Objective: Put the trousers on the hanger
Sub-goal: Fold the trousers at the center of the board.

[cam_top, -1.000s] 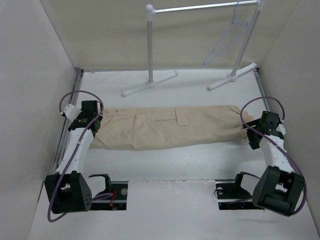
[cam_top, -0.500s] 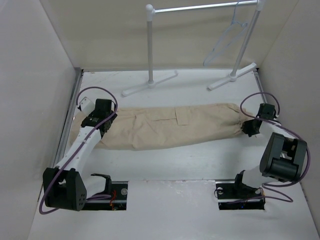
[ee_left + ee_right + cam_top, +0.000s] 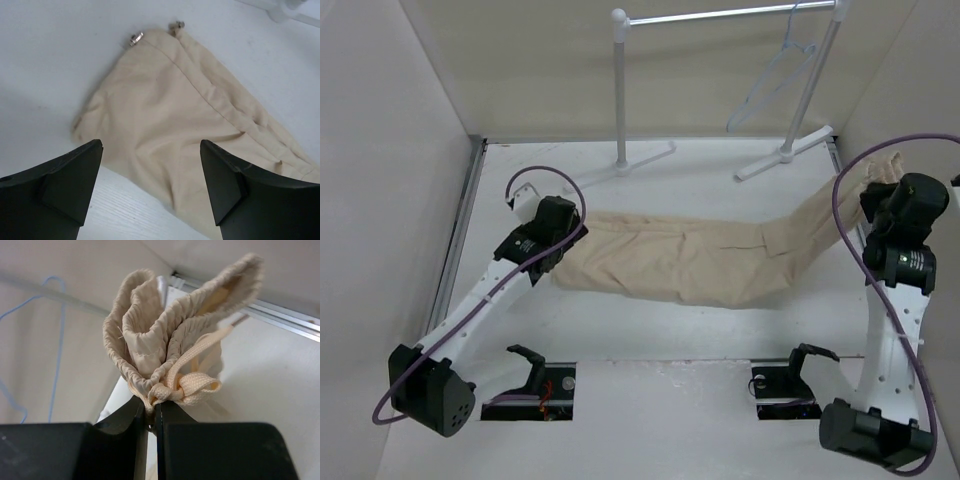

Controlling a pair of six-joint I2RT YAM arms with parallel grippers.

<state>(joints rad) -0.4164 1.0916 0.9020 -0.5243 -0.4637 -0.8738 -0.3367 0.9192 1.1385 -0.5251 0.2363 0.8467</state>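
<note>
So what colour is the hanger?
The hanger is pale blue, clearest in the right wrist view.

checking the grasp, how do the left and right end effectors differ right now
The left end effector is open and empty; the right end effector is shut on the trousers. The left is low over the end lying flat on the table; the right holds its end raised. Both are at the trousers' ends.

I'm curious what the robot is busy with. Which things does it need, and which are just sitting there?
Needed: trousers, hanger, right gripper pinching the trousers, open left gripper.
Just there: white rack, purple cables.
</note>
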